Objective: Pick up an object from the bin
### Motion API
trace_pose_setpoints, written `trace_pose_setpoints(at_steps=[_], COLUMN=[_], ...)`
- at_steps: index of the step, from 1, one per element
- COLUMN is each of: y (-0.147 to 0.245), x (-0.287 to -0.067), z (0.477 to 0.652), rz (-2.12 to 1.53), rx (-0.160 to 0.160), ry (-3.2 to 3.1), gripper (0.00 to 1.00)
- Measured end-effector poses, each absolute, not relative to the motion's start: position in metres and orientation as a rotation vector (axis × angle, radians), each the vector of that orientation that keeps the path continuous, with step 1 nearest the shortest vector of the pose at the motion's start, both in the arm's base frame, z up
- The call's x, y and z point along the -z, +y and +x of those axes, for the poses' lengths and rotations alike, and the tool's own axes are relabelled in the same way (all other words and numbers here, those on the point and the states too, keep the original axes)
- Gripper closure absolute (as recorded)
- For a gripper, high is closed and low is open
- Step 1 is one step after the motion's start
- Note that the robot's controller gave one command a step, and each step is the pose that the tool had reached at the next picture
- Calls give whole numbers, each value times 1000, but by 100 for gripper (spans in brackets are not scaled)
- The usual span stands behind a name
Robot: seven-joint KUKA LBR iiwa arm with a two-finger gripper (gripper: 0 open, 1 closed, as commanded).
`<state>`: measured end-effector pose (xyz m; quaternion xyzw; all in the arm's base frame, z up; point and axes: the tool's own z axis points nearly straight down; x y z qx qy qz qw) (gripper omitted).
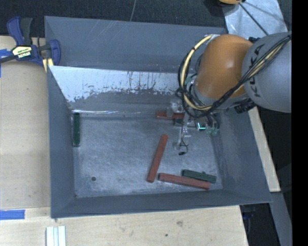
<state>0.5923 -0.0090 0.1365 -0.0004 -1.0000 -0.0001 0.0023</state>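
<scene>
My gripper (183,146) hangs low over the right half of the bin floor, under the arm's orange cover. Just to its left a long red-brown stick (157,158) lies diagonally, close to the gripper but apart from it. Behind the gripper, near the back wall, a short red stick (166,116) lies level with its right end hidden by the gripper's body. In front of the gripper, by the front wall, a second red stick (184,181) lies flat, and a dark green stick (199,176) rests against its right end.
Another dark green stick (76,129) lies upright along the left wall. The arm and its cables cover the bin's right back corner. The floor between the left wall's stick and the diagonal one holds nothing but a small dark speck (94,178).
</scene>
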Motion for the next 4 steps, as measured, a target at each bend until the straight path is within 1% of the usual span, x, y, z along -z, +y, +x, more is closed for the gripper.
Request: trace_pose_setpoints(at_steps=[1, 2, 3, 4], y=[-9, -8, -7, 5], x=[-141, -139, -132, -115], z=[594, 592, 597, 616], rz=[-1, 13, 332, 513], rx=[0, -1, 1, -3], ry=[-3145, -3149, -3120, -3109], gripper=[0, 0, 0, 0])
